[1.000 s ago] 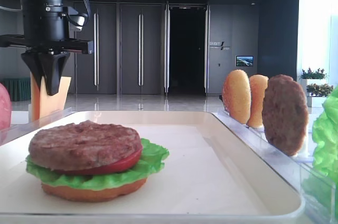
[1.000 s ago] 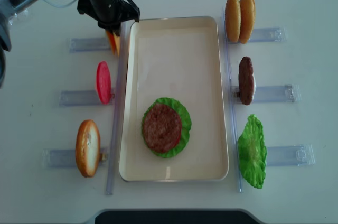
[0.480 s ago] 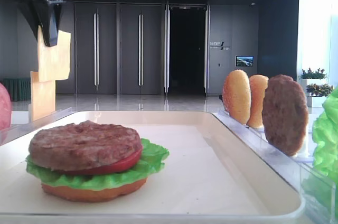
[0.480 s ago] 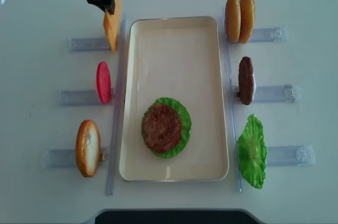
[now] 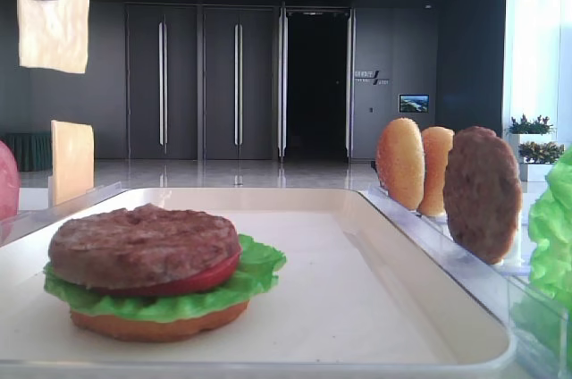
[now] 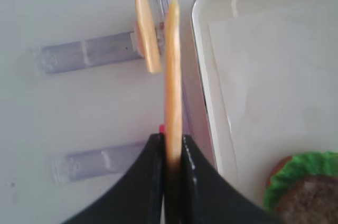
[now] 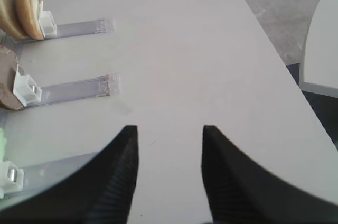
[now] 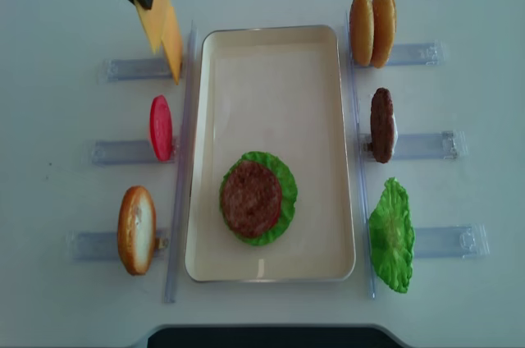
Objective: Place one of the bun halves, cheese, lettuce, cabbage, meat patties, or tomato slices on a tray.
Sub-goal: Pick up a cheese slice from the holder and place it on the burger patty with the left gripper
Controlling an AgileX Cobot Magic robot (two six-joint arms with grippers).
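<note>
Left gripper (image 6: 171,155) is pinching a cheese slice (image 6: 172,76) up in the air.

Front view: cheese (image 5: 54,14) is hanging high, left of the tray (image 5: 375,307).
Right wrist view: right gripper (image 7: 169,174) is staying part open over the tabletop (image 7: 185,49), grabbing nothing.
Top view: cheese (image 8: 156,20) is floating beside the tray (image 8: 271,61).

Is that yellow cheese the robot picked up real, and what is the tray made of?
The cheese looks fake, probably stiff plastic or rubber: it hangs flat from the left gripper's jaws without drooping, matte and even in colour. The tray seems smooth cream plastic with a slight sheen, though I cannot be sure.
</note>
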